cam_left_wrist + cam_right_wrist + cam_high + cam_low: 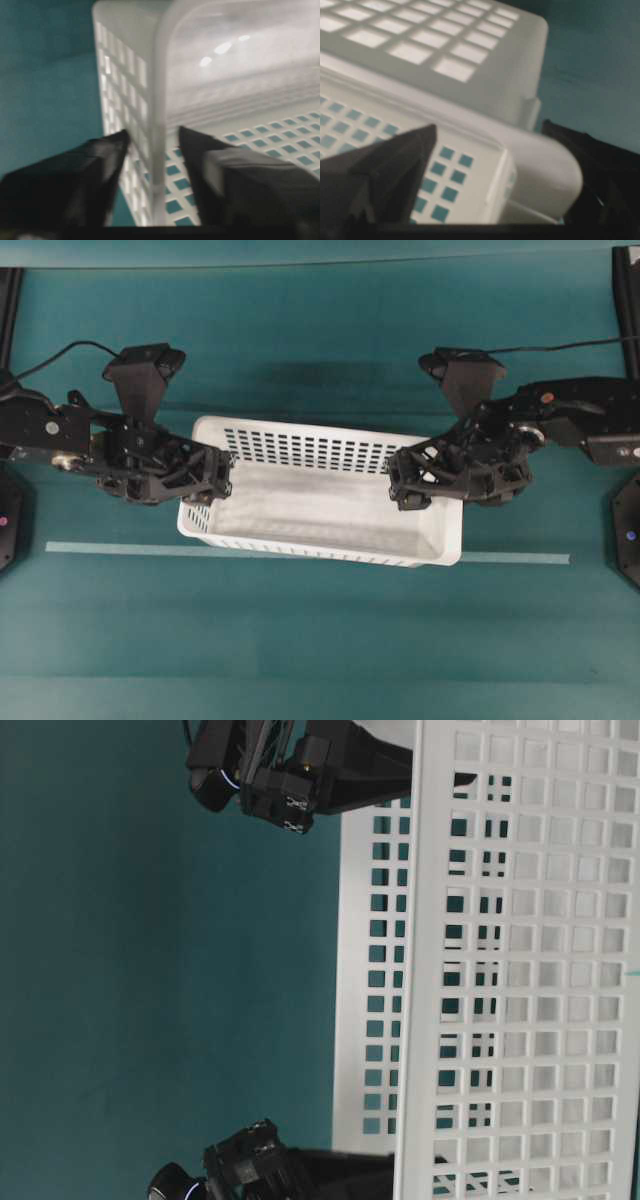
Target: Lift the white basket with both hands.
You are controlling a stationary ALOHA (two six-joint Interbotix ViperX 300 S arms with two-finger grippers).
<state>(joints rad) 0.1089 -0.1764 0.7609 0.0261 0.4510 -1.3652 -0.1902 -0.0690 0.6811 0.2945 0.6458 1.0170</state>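
Overhead view: both grippers' fingers straddle the white basket end rims, apparently parted.

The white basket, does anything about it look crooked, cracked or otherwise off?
Only slightly: the white basket sits a little askew to the pale tape line, its right end crossing it. No cracks or spills show.
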